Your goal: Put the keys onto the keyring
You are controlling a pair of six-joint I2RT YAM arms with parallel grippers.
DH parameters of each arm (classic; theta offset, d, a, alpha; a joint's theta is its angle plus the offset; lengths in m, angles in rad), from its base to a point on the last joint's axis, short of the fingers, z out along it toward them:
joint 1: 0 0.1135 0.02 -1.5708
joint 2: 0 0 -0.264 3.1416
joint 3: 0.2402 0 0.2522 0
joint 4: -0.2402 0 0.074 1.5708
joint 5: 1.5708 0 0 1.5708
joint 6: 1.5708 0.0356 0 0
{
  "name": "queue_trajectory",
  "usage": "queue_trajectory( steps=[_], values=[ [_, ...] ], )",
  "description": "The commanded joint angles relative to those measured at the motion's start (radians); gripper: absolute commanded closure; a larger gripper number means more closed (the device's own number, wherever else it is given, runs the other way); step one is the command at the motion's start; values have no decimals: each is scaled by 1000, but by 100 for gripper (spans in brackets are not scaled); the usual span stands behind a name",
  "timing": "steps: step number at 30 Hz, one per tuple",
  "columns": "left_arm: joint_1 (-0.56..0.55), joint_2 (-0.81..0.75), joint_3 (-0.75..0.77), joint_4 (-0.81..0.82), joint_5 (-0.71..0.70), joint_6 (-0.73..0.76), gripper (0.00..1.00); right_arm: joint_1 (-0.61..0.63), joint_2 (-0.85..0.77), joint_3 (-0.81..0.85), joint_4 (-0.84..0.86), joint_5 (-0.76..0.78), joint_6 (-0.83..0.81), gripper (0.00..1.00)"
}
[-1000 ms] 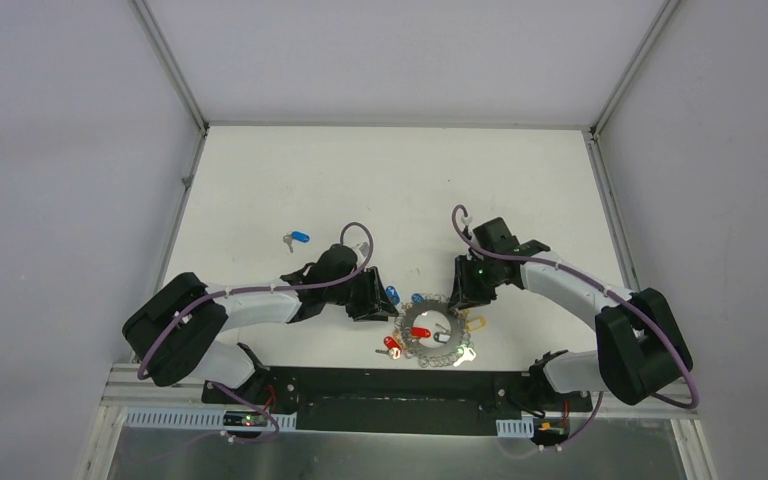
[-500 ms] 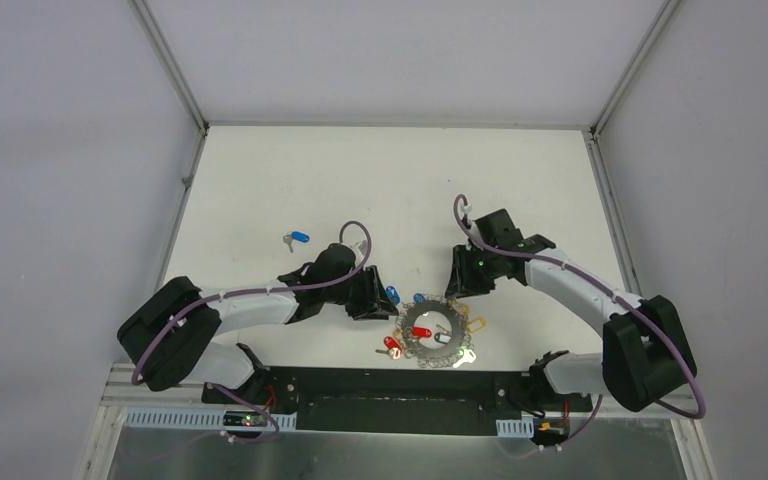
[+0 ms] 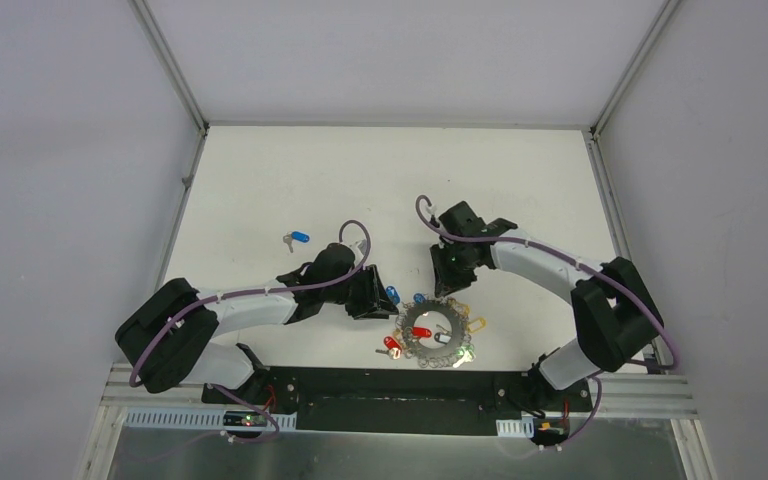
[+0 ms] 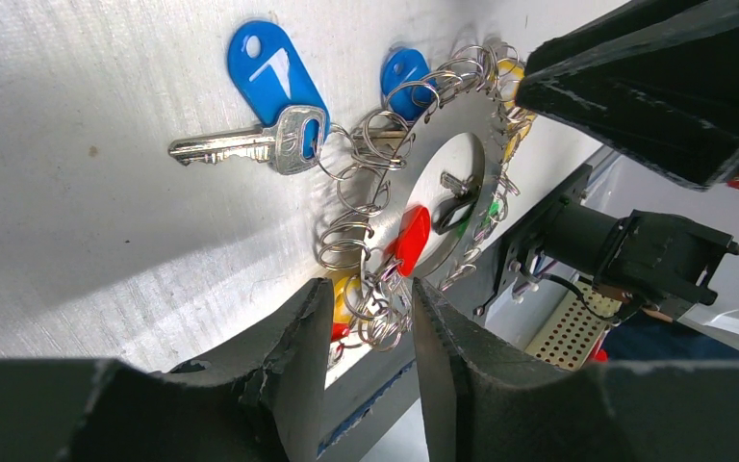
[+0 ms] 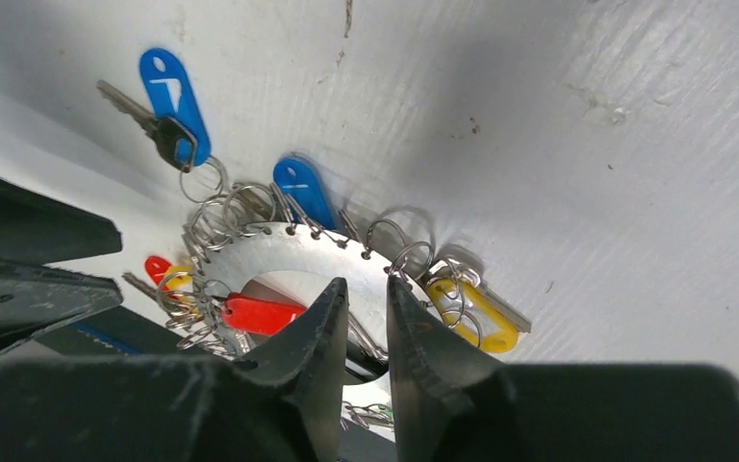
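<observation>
The keyring (image 3: 430, 318) is a flat silvery disc edged with wire loops, lying near the front edge with red, yellow, blue and green tags on it. In the left wrist view the keyring (image 4: 406, 183) sits just past my left gripper (image 4: 368, 294). Its jaws stand apart, wire loops fill the gap at the tips, and any pinch is hidden. A blue-tagged key (image 4: 269, 82) lies at the disc's edge. My right gripper (image 5: 368, 287) hovers over the keyring (image 5: 279, 252), its jaws a narrow slit with nothing between them. A yellow-tagged key (image 5: 476, 313) lies beside it.
Another blue-tagged key (image 3: 296, 239) lies by itself on the white table, left of and beyond my left gripper (image 3: 392, 312). My right gripper (image 3: 448, 290) is close across the keyring from it. The black base rail (image 3: 390, 395) runs just in front of the keyring.
My right gripper has swung left and now sits over the keyring's far edge, with its jaws narrower than half a second ago. The left arm and the keyring have not moved.
</observation>
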Motion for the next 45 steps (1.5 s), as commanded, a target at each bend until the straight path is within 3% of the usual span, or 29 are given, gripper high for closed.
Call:
queue_trajectory(
  steps=[1, 7, 23, 29, 34, 45],
  values=[
    [-8, -33, 7, 16, -12, 12, 63, 39, 50, 49, -63, 111, -19, 79],
    [-7, -38, 1, 14, -13, 12, 63, 62, 76, 58, -80, 163, -17, 80],
    [-8, -64, -13, 3, -24, 11, 64, 79, 88, 40, -20, 108, -21, 77],
    [-8, -79, -19, -5, -27, 12, 64, 82, 96, 36, -23, 105, -35, 85],
    [-8, -103, -19, -26, -39, 23, 64, 85, 73, 41, -38, 109, -64, 100],
    [-8, -194, 26, -133, -82, 131, 64, 86, -130, 52, -33, -2, -201, 100]
  ],
)
